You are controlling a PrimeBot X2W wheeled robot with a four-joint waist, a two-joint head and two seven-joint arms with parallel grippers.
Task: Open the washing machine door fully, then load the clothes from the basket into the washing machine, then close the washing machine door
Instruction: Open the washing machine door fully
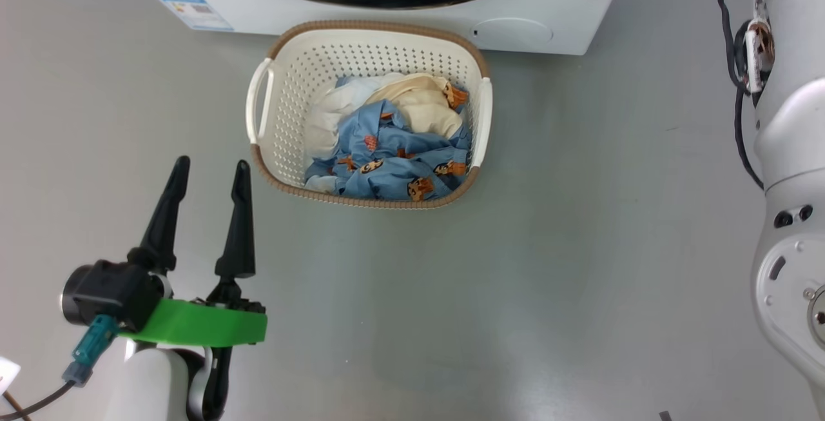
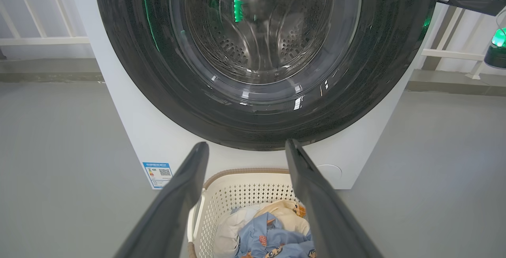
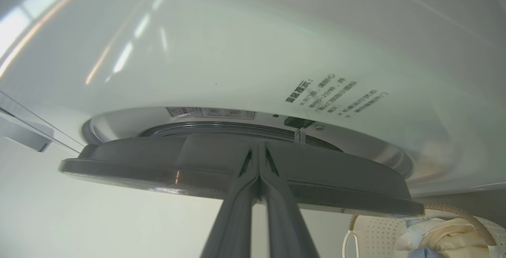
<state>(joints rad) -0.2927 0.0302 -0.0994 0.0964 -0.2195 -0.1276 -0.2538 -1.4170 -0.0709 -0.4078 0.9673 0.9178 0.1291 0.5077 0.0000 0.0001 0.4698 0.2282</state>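
Washing machine door (image 2: 265, 52) is my job at this stage, and it is not yet fully open. The right wrist camera sees it edge-on, with a narrow gap between its rim and the white front of the washing machine (image 1: 567, 15), so it stands only ajar.

At my left, the left gripper (image 1: 213, 163) hangs over bare floor (image 1: 580, 247), near the basket's left end but apart from it. Its fingers are spread wide with nothing between them. I read that as parking: it is clear of the door, and points level at the machine's front, not down at the laundry.

In the middle, the basket (image 1: 290, 86) sits on the floor just in front of the machine's base, below the door, which keeps the lift into the machine short. The clothes (image 1: 393, 156) lie heaped inside it, blue printed fabric nearer me and cream and white pieces behind.

At my right, the right gripper (image 3: 259, 149) has its two fingers pressed flat together, with nothing pinched that I can make out. The tips are at the door's right edge, seemingly reaching into the gap behind the rim. My guess is that the closed fingers serve as a slim hook for drawing the door outward.
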